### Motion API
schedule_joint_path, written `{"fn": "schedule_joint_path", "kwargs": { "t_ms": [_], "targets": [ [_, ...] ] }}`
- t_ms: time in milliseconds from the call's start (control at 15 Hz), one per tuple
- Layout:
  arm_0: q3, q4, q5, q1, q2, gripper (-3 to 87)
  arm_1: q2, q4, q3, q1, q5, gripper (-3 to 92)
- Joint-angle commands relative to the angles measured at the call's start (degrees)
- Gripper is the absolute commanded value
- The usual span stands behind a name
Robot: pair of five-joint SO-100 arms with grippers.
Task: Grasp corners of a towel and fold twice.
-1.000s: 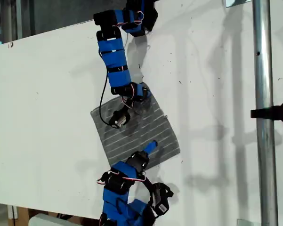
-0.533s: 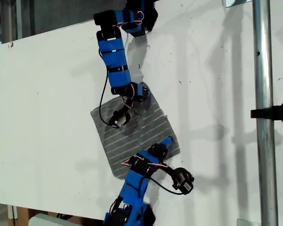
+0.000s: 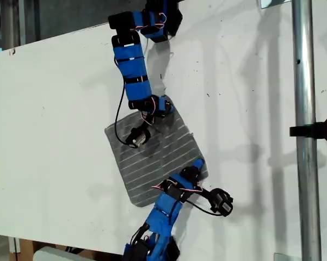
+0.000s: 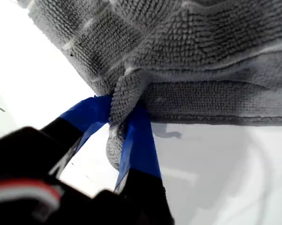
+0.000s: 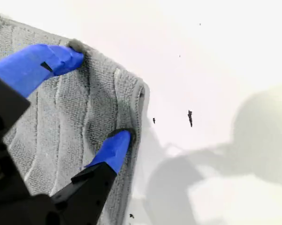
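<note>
Two grippers: my first gripper point(image 4: 124, 119) pinches the towel point(image 3: 152, 155); my second gripper point(image 5: 91, 101) straddles it, wide.

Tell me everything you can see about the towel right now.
The towel is a dark-gray, looped-pile cloth with thin white stripes, lying mostly flat and unfolded on the white table, turned diagonally in the exterior view. My first gripper is shut on one corner, bunching it into a pinched ridge. My second gripper is open, its fingertips pressing on the towel beside another corner, whose edge curls up slightly.
</note>
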Motion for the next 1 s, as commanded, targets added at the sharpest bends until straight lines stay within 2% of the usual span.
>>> {"fn": "schedule_joint_path", "kwargs": {
  "t_ms": [0,67,133,200,533,733,933],
  "targets": [
    [1.6,-5.6,-3.1,1.8,-1.3,23.3,-0.2,-1.2,-0.6,-0.8,0.7,-0.2],
    [4.4,-9.4,-5.6,2.4,-1.5,13.8,-0.2,-1.1,-0.4,-0.9,0.8,-0.2],
    [8.0,-14.1,-6.2,2.5,-0.8,-2.9,-0.2,-1.1,-0.3,-1.0,1.1,-0.2],
    [10.3,-16.4,-6.2,2.4,0.4,-2.9,-0.2,-1.1,-0.1,-1.1,1.2,-0.2],
    [13.1,-16.2,-2.9,1.3,6.4,-2.9,0.6,-0.4,0.0,-0.7,3.0,-0.2],
    [12.8,-12.8,-0.6,1.0,13.2,-2.9,4.6,2.5,0.1,-2.9,6.2,-0.2],
    [12.8,-8.1,1.3,2.8,22.2,-2.9,12.0,5.3,-0.7,-10.3,12.2,-0.2]
  ]
}}
